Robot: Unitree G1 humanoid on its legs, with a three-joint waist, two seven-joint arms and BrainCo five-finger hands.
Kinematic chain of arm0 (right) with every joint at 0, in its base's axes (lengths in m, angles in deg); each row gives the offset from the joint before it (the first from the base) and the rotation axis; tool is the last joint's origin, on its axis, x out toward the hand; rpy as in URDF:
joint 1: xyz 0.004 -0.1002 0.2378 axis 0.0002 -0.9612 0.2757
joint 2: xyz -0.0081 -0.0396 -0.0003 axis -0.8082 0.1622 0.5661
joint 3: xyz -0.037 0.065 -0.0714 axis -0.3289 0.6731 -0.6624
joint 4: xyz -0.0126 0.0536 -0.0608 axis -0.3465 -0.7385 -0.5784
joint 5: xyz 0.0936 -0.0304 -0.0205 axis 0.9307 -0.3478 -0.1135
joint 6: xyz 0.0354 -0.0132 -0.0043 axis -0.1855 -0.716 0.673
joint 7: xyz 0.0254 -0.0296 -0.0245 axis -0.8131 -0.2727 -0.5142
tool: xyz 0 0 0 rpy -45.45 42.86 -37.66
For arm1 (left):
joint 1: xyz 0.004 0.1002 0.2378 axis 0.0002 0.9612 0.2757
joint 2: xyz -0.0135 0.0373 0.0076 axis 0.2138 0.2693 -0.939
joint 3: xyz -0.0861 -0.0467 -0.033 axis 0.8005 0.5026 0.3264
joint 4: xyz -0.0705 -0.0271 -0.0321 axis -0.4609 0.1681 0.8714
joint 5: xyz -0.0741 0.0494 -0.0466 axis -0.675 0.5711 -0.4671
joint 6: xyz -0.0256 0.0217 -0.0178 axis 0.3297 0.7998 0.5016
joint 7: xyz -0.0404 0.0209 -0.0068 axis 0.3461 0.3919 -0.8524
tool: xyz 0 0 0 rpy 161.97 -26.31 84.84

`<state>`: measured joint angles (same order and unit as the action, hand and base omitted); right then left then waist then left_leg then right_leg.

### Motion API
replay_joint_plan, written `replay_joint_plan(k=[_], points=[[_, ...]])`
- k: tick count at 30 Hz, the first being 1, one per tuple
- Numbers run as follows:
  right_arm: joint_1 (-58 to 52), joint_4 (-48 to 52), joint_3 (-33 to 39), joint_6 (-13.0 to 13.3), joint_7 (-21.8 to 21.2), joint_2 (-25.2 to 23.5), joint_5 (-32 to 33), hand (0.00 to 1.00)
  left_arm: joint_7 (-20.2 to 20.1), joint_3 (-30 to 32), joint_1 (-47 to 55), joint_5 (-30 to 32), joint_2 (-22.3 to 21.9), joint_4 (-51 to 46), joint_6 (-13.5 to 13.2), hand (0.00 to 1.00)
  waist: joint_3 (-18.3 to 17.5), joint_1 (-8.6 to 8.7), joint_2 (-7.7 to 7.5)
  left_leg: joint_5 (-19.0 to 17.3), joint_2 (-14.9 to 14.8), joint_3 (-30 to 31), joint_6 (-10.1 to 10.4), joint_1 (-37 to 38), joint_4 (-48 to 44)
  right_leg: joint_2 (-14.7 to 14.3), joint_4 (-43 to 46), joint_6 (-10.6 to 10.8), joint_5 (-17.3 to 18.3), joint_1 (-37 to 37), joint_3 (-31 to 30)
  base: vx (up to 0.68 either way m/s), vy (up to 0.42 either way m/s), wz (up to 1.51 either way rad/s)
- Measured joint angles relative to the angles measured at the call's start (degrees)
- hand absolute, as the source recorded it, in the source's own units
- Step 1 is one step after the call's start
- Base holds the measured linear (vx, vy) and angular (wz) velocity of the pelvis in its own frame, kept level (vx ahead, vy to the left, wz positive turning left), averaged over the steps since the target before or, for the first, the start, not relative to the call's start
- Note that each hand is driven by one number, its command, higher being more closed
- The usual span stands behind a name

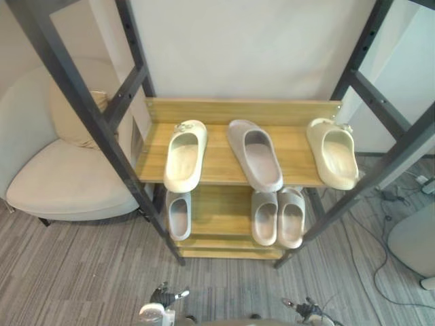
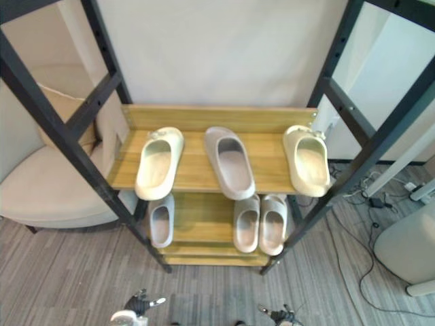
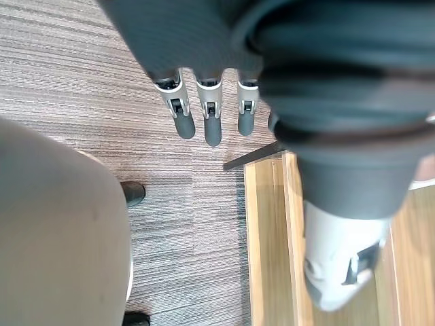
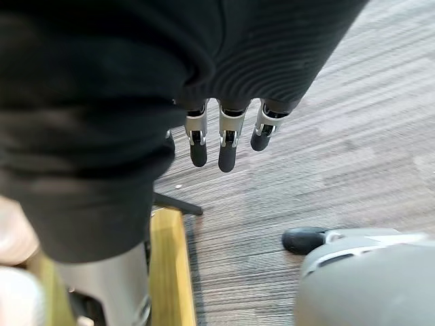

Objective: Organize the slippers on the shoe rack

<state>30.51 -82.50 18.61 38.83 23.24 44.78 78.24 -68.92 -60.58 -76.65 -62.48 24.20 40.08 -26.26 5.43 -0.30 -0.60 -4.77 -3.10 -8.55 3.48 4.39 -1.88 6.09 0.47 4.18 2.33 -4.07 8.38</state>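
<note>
Dark-framed shoe rack (image 1: 102, 129), at least three wooden shelves.
Upper shelf (image 1: 219, 159): three slippers, set apart. These are the left cream slipper (image 1: 185, 156), the middle grey slipper (image 1: 255, 155) lying aslant, and the right cream slipper (image 1: 333, 153) at the shelf's right end.
Lower shelf (image 1: 221, 210): single grey slipper (image 1: 179, 214) at left; grey pair (image 1: 264, 216) side by side at right.
Left hand (image 3: 212, 125): fingers straight, relaxed, above the carpet floor (image 1: 81, 272) near the rack's foot; empty, touching nothing.
Right hand (image 4: 228, 146): straight-fingered, empty, above the carpet.
Cream armchair (image 1: 61, 176): left of the rack.
</note>
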Motion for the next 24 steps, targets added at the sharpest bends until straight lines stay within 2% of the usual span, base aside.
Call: replay_joint_plan(k=[4,9,18,24], points=[[-4.1,16.2,-3.6,0.6,0.5,-0.1,-0.3,0.00,0.7,-0.1,0.1,0.6,0.0,-0.1,0.0,0.00,-0.1,0.41,0.06,0.0,0.0,-0.5,0.0,-0.1,0.2,-0.2,-1.1,0.0,-0.6,0.1,-0.8,0.02,0.006,-0.11],[-9.9,37.7,-3.8,2.1,0.0,-0.2,-4.4,0.00,0.9,-1.2,0.3,0.8,0.1,-0.6,-0.1,0.00,-0.4,0.65,-0.28,0.0,0.0,-2.0,0.0,0.0,0.8,-0.3,-3.2,0.1,-2.0,0.2,-2.3,0.01,0.010,-0.15],[-16.8,60.1,-3.5,4.9,-1.6,-0.2,-6.8,0.00,0.9,-3.9,0.7,1.8,0.6,-0.5,-0.5,0.00,-1.4,1.39,-0.73,-0.3,0.1,-3.2,0.3,0.2,0.8,-0.3,-4.8,0.4,-3.5,0.2,-3.9,-0.02,0.001,-0.10],[-16.9,68.9,-3.4,7.4,-1.7,0.1,-6.8,0.00,0.8,-4.5,1.5,2.3,0.7,-0.4,-1.3,0.00,-2.1,2.00,-0.81,-0.6,0.1,-3.5,0.7,0.6,0.7,-0.3,-4.8,0.5,-3.6,0.2,-4.7,-0.03,0.000,-0.08]])
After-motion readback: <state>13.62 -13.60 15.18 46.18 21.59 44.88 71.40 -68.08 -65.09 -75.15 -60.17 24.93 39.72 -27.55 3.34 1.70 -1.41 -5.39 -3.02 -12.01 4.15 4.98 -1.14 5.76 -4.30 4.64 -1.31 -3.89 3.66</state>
